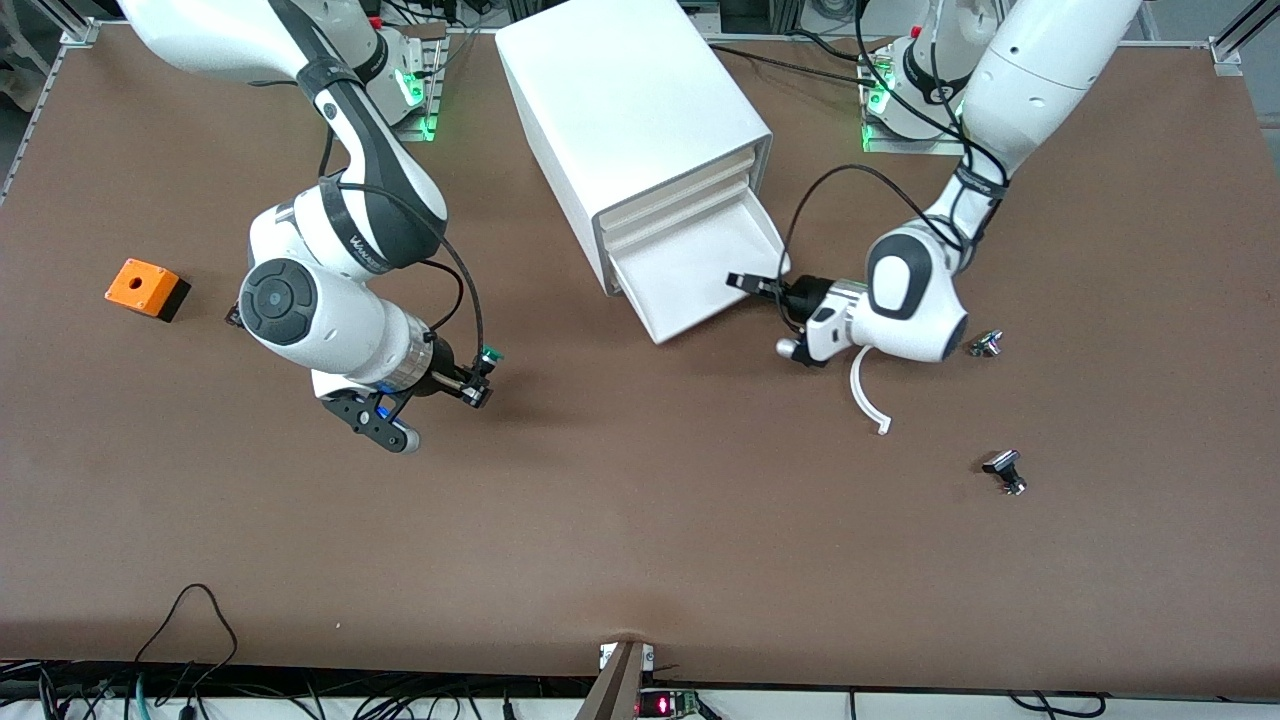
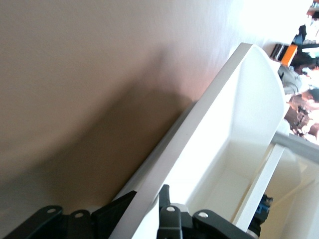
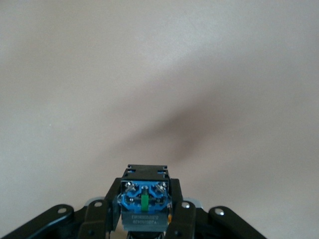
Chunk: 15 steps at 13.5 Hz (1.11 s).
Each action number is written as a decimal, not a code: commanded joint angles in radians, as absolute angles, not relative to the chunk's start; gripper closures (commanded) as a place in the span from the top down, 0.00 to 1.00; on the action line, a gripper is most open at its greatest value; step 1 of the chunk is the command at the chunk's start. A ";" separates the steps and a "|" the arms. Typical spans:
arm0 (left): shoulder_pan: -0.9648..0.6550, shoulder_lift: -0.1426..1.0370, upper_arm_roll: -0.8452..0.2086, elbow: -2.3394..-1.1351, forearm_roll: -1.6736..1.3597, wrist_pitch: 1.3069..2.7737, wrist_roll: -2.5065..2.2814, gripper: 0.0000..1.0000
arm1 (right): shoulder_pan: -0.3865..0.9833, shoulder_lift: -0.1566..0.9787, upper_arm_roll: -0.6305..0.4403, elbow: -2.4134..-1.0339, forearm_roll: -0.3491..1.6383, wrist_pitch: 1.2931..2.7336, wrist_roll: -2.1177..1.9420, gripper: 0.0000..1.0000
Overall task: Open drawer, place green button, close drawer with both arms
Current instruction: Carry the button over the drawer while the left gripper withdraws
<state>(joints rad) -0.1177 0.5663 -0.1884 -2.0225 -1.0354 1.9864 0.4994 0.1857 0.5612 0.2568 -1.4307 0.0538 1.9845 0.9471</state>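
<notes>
The big white cabinet [image 1: 630, 100] stands at the middle of the table. Its lowest drawer [image 1: 700, 270] is pulled out, and its tray looks empty. My left gripper [image 1: 745, 282] is at the drawer's front corner toward the left arm's end. In the left wrist view the gripper [image 2: 147, 191] straddles the drawer's wall [image 2: 239, 124], one finger outside and one inside, closed on it. My right gripper [image 1: 480, 380] is over bare table toward the right arm's end and is shut on the button [image 1: 487, 355]. The right wrist view shows the button's black and blue body [image 3: 143, 199] between the fingers.
An orange box with a hole [image 1: 145, 288] lies toward the right arm's end. Two silver-and-black metal bits [image 1: 985, 344] [image 1: 1005, 470] lie toward the left arm's end. A white curved strip [image 1: 868, 395] lies on the table by the left wrist. Cables run along the table's front edge.
</notes>
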 commanded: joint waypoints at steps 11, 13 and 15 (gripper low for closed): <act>-0.100 0.477 -0.135 -1.960 -0.981 2.124 0.437 1.00 | 0.244 0.630 0.262 -1.295 -0.014 1.910 0.988 0.16; -0.048 0.407 -0.129 -1.925 -0.806 2.181 0.437 1.00 | 0.270 0.649 0.262 -1.264 -0.014 1.907 1.040 0.16; -0.031 0.349 -0.127 -1.855 -0.567 2.186 0.433 1.00 | 0.305 0.666 0.261 -1.238 -0.015 1.902 1.093 0.16</act>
<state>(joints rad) -0.0487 0.4329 -0.1304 -1.8906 -0.7412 2.1883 0.4539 0.2727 0.6261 0.2604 -1.3068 -0.0033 1.9192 1.0320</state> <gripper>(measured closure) 0.000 0.586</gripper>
